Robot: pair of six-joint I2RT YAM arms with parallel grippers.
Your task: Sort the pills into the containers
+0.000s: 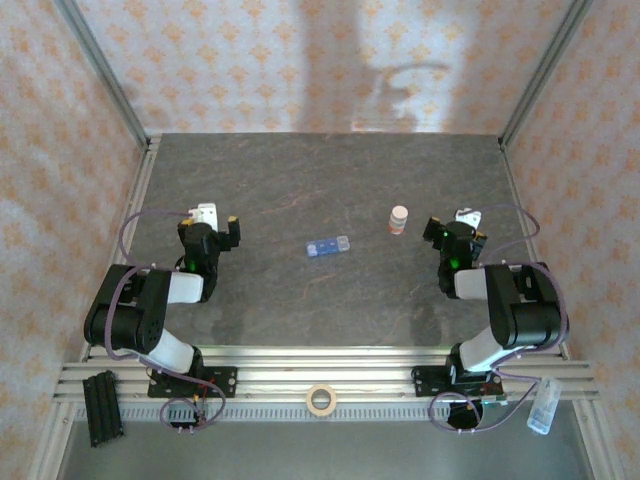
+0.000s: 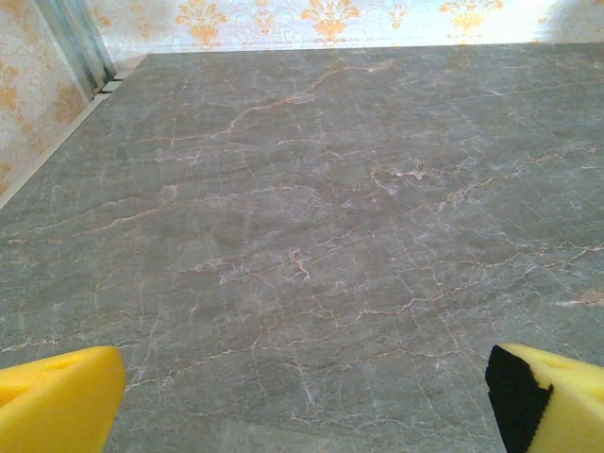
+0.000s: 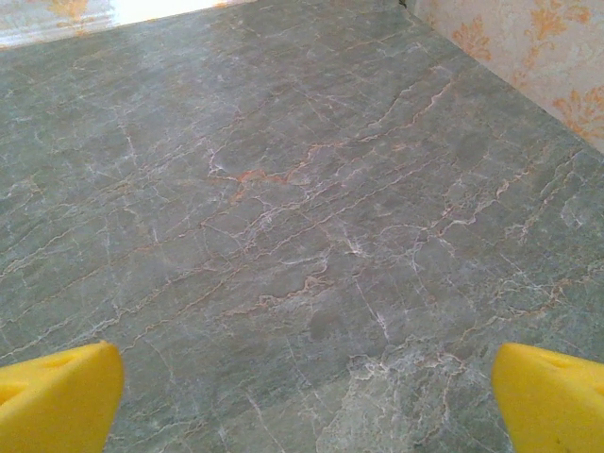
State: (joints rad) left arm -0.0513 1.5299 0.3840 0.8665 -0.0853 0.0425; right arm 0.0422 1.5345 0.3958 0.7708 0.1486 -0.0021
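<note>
The containers (image 1: 328,247) are a small translucent blue strip of joined boxes with a paler right end, lying flat at the table's middle. No loose pills can be made out. A small white bottle with an orange-red band (image 1: 399,220) stands upright just right of the strip. My left gripper (image 1: 212,222) rests folded back at the left, well clear of the strip, and is open (image 2: 307,401) over bare marble with yellow fingertips (image 2: 61,396) far apart. At the right, beside the bottle, my right gripper (image 1: 462,224) is open (image 3: 307,401) too, with nothing between its yellow fingertips (image 3: 547,392).
The table (image 1: 320,310) is dark veined marble inside a metal frame, with patterned walls (image 1: 300,60) on three sides. A roll of tape (image 1: 320,399) lies on the front rail. A black part (image 1: 103,405) sits at the front left, a clear bottle (image 1: 541,407) at the front right.
</note>
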